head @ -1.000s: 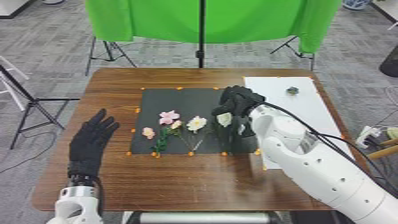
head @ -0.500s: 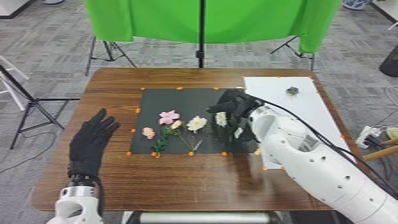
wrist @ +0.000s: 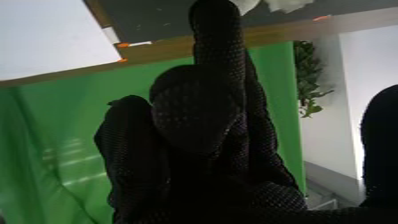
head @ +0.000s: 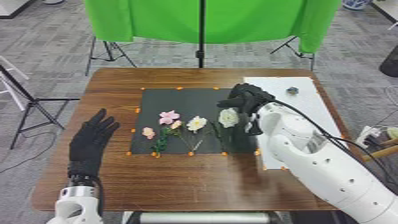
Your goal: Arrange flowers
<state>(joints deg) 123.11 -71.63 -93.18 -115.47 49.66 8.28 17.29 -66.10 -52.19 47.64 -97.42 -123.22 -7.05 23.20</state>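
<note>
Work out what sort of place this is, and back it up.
Probably a robotics lab or test studio: two white robot arms at a table, with a green cloth hung behind it.

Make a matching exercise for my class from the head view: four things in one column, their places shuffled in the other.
1. large pink flower
2. white sheet
3. left hand
4. green cloth

A. beyond the far edge of the table
B. to the left of the dark mat
C. on the dark mat
D. to the right of the dark mat

Right pairs: 1-C, 2-D, 3-B, 4-A
</note>
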